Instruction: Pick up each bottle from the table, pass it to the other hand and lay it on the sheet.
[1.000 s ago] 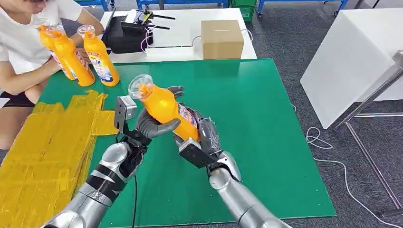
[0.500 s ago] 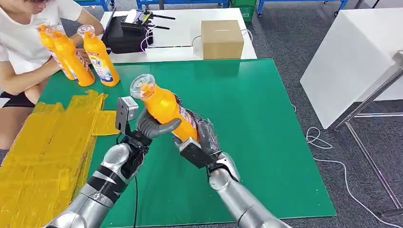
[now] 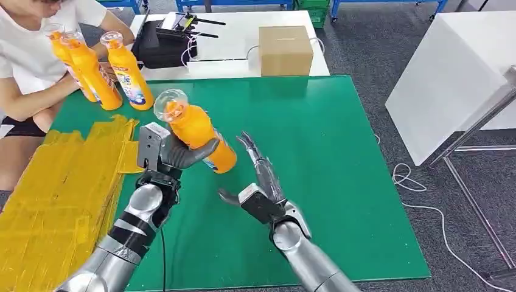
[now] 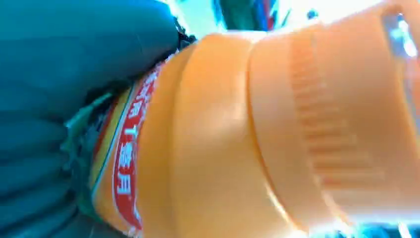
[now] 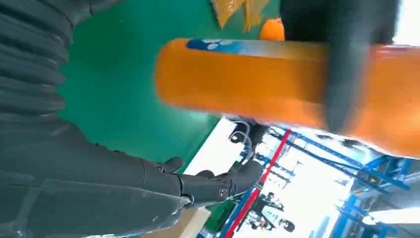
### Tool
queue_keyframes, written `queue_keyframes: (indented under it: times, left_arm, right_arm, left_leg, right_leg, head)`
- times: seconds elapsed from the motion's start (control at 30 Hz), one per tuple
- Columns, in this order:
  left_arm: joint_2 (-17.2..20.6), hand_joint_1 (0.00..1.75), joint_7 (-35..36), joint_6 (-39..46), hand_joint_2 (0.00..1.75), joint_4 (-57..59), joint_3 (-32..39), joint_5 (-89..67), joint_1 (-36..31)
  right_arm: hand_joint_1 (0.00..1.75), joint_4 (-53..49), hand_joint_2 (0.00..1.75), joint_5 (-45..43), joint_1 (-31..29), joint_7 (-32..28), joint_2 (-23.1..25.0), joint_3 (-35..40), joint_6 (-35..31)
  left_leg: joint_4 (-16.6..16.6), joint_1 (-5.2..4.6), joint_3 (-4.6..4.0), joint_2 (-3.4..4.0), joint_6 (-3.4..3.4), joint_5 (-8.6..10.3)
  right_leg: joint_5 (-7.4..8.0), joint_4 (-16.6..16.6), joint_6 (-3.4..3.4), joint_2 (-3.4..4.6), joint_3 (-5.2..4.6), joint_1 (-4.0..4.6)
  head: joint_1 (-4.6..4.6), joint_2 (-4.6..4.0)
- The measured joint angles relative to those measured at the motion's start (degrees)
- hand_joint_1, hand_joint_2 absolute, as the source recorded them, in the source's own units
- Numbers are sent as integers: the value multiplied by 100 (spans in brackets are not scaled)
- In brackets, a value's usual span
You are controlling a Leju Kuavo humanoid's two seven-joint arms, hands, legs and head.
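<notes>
Left hand holding bottle above green mat; right hand empty, fingers spread

The left hand holds the tilted orange plastic bottle above the green table mat, and the right hand, with its fingers spread, is to the right of it and apart from it. The crumpled yellow sheet lies on the left side of the mat. Three more orange bottles stand at the far left corner beside a person, and behind the mat a brown cardboard box sits on the white table.
</notes>
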Motion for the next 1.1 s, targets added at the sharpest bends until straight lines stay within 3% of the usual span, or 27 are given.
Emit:
queue_keyframes:
  times: [0.1, 0.23, 0.37, 0.5, 0.67, 0.87, 1.1]
  left_arm:
    - [72, 175, 37, 1096, 175, 83, 155, -1183, -60]
    - [238, 175, 225, 1879, 175, 295, 430, -2651, -138]
    - [321, 175, 922, 2529, 175, 365, 727, -5348, -106]
    - [407, 175, 1671, 2571, 175, 635, 1119, -7686, -179]
    - [676, 175, 2335, 2481, 175, 1823, 1239, -8329, -689]
    - [1025, 175, 2917, 1630, 175, 3336, 1237, -8647, -1241]
    - [1344, 175, 3246, 1109, 175, 4362, 1165, -8632, -1248]
  right_arm:
    - [0, -588, 0, -325, 226, 94, -131, -2, 290]
    - [0, -1463, 0, -581, 544, 212, -384, -78, 513]
    - [0, -2115, 0, -638, 805, 208, -583, -197, 651]
    - [0, -2561, 0, -913, 971, 162, -728, -258, 858]
    - [0, -2954, 0, -1125, 1082, 157, -863, -365, 987]
    - [0, -3199, 0, -1248, 1120, 155, -977, -457, 1178]
    - [0, -3236, 0, -1322, 1128, 192, -1106, -468, 1243]
  left_leg:
    - [0, 0, 1, 6, 0, 0]
    - [0, 0, 0, 5, 0, 0]
    - [0, -1, -3, 6, 0, -1]
    - [0, -3, -3, 6, 0, 0]
    - [0, -2, 4, 10, -1, 1]
    - [0, 3, 2, 18, -10, 6]
    - [-1, 3, -6, 13, -11, 6]
  right_leg:
    - [0, 0, 0, 3, -1, 0]
    - [0, 0, 0, 2, 0, -1]
    - [0, 0, 0, 2, 0, -3]
    - [0, -2, 0, 2, -3, -3]
    - [1, -1, -1, 5, -2, -1]
    - [1, 7, -1, 14, -4, 7]
    - [0, 8, -1, 11, -9, 7]
  head:
    - [0, 0]
    - [-2, 0]
    - [-2, 0]
    - [0, 0]
    - [-2, 0]
    - [0, 0]
    - [0, 0]
